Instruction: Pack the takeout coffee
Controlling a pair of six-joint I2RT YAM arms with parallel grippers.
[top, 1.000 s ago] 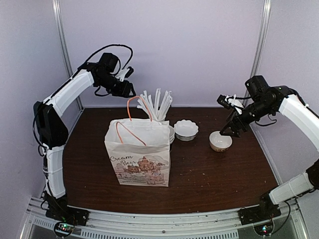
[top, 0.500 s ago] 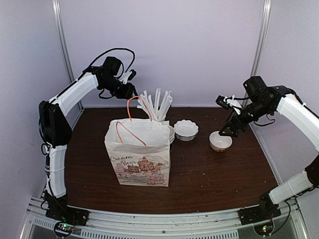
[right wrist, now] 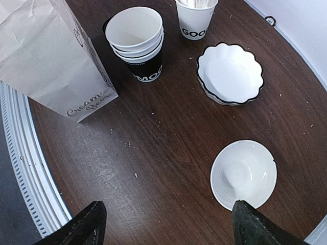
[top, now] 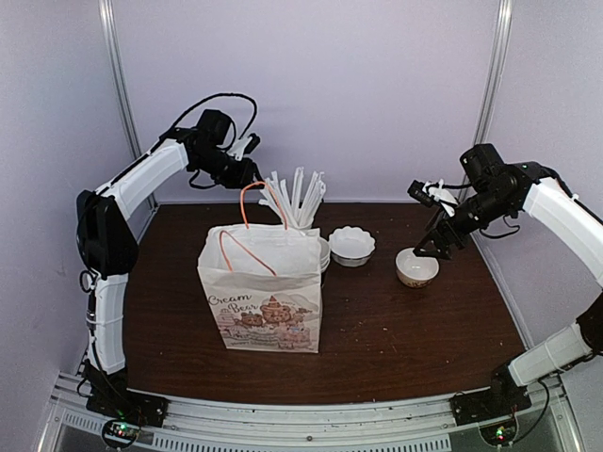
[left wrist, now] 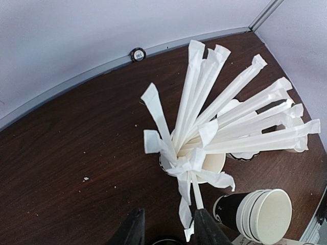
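The lidded black takeout coffee does not show clearly in any view. Only a dark rounded rim [left wrist: 163, 241] shows at the bottom edge of the left wrist view, and I cannot tell what it is. My left gripper [top: 247, 175] [left wrist: 168, 217] is open and empty, high over the back of the table behind the paper bag [top: 261, 292], beside a cup of wrapped straws [left wrist: 199, 153]. My right gripper [top: 429, 247] [right wrist: 168, 227] is open wide and empty, high above the small cream bowl [top: 415, 268] [right wrist: 244, 173].
Stacked white cups in a black lettered cup [right wrist: 137, 35] [left wrist: 258, 214] stand behind the bag [right wrist: 48, 56]. A scalloped white bowl [top: 351, 245] [right wrist: 230, 74] sits right of them. The straw cup [top: 297, 202] stands at the back. Frame posts and walls close in both sides.
My left gripper has moved a little to the right and towards the straws. My right gripper has barely shifted over the cream bowl.
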